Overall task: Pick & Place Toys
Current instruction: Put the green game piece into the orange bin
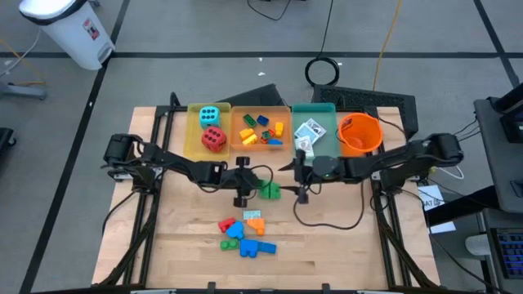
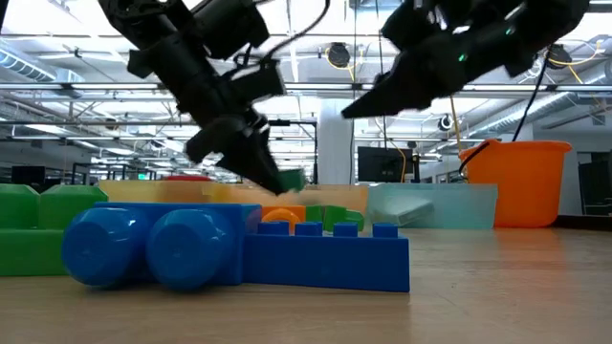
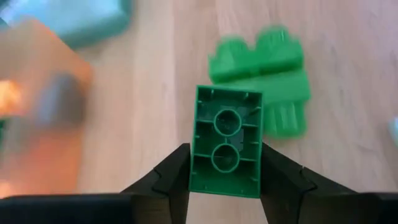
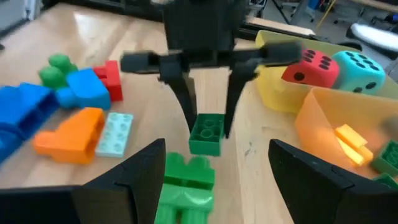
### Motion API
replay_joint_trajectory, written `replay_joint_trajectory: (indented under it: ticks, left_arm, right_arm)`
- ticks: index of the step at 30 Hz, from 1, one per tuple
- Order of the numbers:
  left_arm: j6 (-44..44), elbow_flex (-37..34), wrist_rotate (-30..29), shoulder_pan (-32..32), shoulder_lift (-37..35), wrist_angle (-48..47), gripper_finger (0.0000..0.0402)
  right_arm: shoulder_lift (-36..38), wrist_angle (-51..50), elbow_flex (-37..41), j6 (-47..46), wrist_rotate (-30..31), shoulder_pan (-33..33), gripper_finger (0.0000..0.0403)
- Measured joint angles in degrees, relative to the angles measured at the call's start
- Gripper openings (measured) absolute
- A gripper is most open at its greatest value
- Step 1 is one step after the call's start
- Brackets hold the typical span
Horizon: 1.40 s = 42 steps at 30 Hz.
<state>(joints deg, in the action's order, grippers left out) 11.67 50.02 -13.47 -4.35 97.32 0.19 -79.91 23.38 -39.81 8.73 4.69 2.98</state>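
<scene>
On the worktop, a green brick is pinched between the fingers of the left end effector, above a second green brick lying just beneath it. The right end effector is held just beside, spread and empty. A brick pile lies near the left end effector; the dice sit in the yellow tray beyond.
</scene>
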Motion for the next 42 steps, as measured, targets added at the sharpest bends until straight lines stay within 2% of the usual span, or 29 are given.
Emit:
replay_joint_trajectory:
  ticks: [7,14,26,32,37,42]
  left_arm:
    - [1.70,0.09,-3.95,-0.27,-3.04,3.13,0.0162]
    - [2.80,0.09,-4.64,-0.27,-3.74,6.34,0.0149]
    - [6.24,0.09,-4.66,-0.83,-3.76,8.68,0.0151]
    - [6.66,0.09,-4.65,-0.54,-3.76,8.71,0.0149]
    - [8.08,0.09,-4.85,-0.49,-3.76,8.99,0.0159]
    - [8.82,0.09,-4.94,-0.49,-3.76,9.06,0.0150]
  right_arm:
    - [-9.76,11.34,0.04,7.32,1.54,-0.35,0.0253]
    - [-14.89,21.90,-0.04,7.64,1.32,-1.01,0.0253]
    - [-16.95,25.44,-0.04,8.51,1.48,-1.57,0.0250]
    - [-16.93,26.14,-0.04,8.51,1.79,-1.57,0.0225]
    - [-16.93,26.14,-0.04,8.48,4.14,-1.46,0.0191]
    - [-16.93,26.05,-0.04,8.48,4.01,-1.46,0.0152]
